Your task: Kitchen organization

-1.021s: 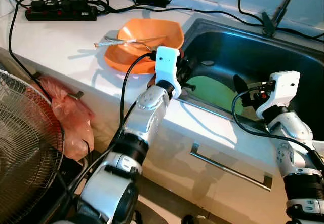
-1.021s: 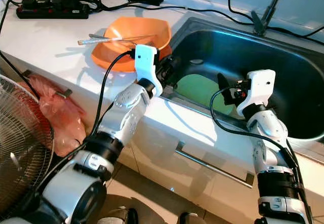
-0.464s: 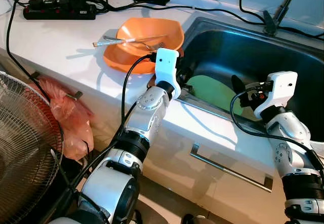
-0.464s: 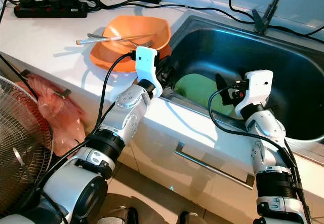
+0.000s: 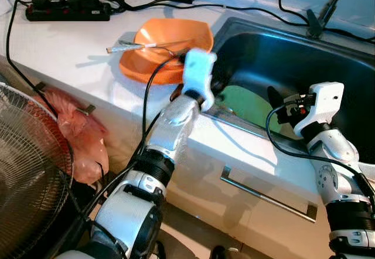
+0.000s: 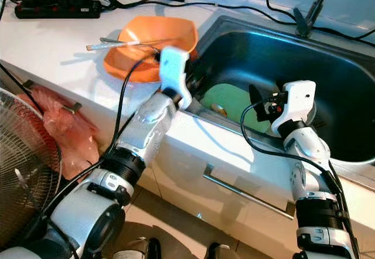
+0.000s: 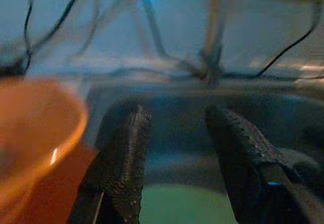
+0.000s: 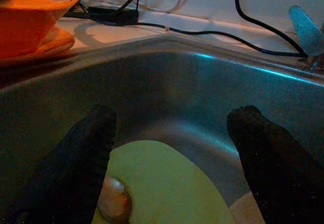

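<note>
Lying flat on the bottom of the steel sink (image 6: 328,95) is a light green plate (image 8: 167,183), smooth and matte, with a small rounded brownish lump (image 8: 114,206) resting on it near one edge. An orange bowl (image 5: 167,45) sits on the white counter (image 5: 64,54) just beside the sink's rim, stacked on an orange plate, with a metal fork (image 5: 146,46) laid across its top.

Over the sink's near left corner hangs the left hand (image 7: 174,158), between the bowl and the green plate; its two black fingers stand parted with nothing between them, and its wrist housing looks blurred in the head views. Inside the sink, above the right part of the green plate, is the right hand (image 8: 172,148), its fingers spread wide and holding nothing.

A black power strip (image 5: 67,10) and several black cables run along the back of the counter. Below the counter edge hangs a pink plastic bag (image 5: 82,136), and a round wire fan grille (image 5: 29,177) stands beside it.
</note>
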{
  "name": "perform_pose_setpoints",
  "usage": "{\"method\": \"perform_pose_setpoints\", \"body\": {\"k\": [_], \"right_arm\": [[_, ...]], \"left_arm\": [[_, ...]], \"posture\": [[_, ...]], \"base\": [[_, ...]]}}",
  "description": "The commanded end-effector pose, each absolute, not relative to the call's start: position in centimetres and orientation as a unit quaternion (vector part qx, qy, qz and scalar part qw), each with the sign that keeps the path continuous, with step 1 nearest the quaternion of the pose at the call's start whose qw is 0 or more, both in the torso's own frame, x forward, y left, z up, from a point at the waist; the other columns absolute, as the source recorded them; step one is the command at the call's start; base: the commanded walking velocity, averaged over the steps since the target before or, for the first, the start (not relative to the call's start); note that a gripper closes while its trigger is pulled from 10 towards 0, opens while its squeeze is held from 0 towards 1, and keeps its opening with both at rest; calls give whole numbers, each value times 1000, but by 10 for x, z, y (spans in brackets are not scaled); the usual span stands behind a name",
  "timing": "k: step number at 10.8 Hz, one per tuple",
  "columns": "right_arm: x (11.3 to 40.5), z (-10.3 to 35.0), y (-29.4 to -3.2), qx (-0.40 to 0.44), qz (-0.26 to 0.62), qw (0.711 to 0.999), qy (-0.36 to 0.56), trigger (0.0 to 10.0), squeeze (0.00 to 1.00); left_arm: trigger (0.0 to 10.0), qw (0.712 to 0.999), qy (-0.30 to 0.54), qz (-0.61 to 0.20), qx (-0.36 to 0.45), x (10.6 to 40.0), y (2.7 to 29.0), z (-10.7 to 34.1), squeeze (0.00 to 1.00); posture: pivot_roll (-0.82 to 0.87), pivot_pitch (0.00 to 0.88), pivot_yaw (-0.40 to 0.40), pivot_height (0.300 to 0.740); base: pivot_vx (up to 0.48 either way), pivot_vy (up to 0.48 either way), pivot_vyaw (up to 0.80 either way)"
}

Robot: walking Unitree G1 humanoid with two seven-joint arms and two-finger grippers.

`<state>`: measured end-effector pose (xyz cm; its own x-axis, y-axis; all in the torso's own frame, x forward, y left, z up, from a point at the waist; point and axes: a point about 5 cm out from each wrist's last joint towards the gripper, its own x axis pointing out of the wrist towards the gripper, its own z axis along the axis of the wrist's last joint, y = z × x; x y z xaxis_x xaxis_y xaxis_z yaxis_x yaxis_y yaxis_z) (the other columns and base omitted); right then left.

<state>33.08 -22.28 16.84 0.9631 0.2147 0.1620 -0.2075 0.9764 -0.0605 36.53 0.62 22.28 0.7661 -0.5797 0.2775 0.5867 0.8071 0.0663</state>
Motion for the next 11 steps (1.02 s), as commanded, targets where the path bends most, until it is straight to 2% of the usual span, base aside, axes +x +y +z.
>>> {"method": "perform_pose_setpoints", "body": {"k": [1, 2, 3, 4, 6, 9, 10, 11], "right_arm": [[330, 169, -222, -18, 106, 991, -85, 10000, 0], [330, 169, -222, -17, 106, 991, -85, 10000, 0], [331, 169, -221, -17, 108, 990, -85, 10000, 0], [331, 169, -221, -17, 109, 990, -85, 10000, 0], [333, 169, -217, -15, 118, 989, -85, 10000, 0], [334, 170, -216, -15, 124, 988, -86, 10000, 0], [334, 169, -214, -15, 129, 988, -84, 10000, 0], [334, 168, -213, -14, 132, 988, -84, 10000, 0]], "left_arm": [[10000, 928, -168, -333, -8, 355, -4, 231, 0], [10000, 923, -193, -333, -10, 350, -3, 241, 0], [10000, 937, -231, -262, -29, 353, 23, 261, 510], [10000, 942, -249, -223, -17, 353, 42, 268, 1000], [10000, 952, -261, -163, 4, 347, 76, 268, 1000], [10000, 965, -232, -113, -39, 331, 99, 244, 1000], [10000, 966, -233, -104, -51, 325, 104, 242, 0], [10000, 968, -225, -87, -71, 321, 112, 237, 0]], "posture": [[38, 162, -3, 740], [41, 161, -4, 740], [45, 158, -10, 740], [53, 158, -13, 740], [65, 146, -17, 740], [75, 134, -30, 740], [76, 129, -30, 740], [73, 125, -32, 740]], "base": [[0, 0, 0], [0, 0, 0], [0, 0, 0], [0, 0, 0], [0, 0, 0], [0, 0, 0], [0, 0, 0], [0, 0, 0]]}}
